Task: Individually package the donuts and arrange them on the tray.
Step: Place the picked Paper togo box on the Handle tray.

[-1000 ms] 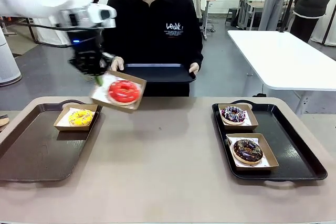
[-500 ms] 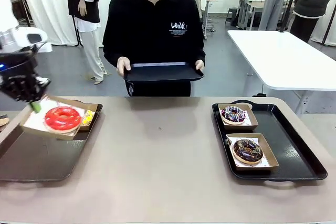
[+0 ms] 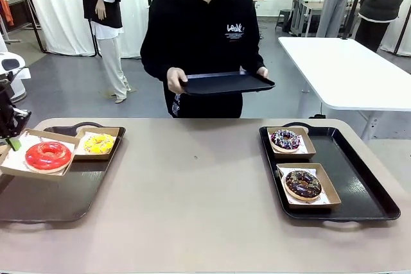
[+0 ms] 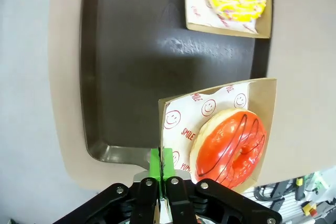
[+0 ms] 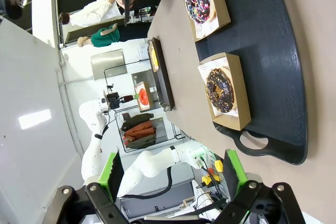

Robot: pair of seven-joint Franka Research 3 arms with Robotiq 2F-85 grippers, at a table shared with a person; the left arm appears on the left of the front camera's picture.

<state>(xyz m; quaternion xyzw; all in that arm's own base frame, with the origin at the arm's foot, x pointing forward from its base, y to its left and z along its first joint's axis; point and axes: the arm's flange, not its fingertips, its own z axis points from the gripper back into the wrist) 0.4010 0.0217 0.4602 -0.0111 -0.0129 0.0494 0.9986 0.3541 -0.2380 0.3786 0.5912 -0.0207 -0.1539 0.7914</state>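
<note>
My left gripper (image 3: 13,140) hangs over the far-left end of the left tray (image 3: 58,194), shut on the rim of a cardboard box (image 3: 19,165) that holds the red-glazed donut (image 3: 48,156). In the left wrist view the green pads (image 4: 156,163) pinch the box's paper-lined edge, with the red donut (image 4: 231,148) beside them, above the tray (image 4: 136,51). The yellow donut (image 3: 98,144) sits boxed at the tray's back right. On the right tray (image 3: 359,178) lie the boxed sprinkled donut (image 3: 286,139) and dark chocolate donut (image 3: 303,184). My right gripper (image 5: 173,174) is open, off beside that tray.
Across the table a person holds an empty black tray (image 3: 225,83) in both hands at waist height. The tan tabletop (image 3: 192,197) lies bare between the two trays. A white table (image 3: 347,68) stands behind on the right.
My left gripper has carried the red donut's box leftward and down, from in front of the person to over the left tray. The person has stepped to the right with the black tray.
</note>
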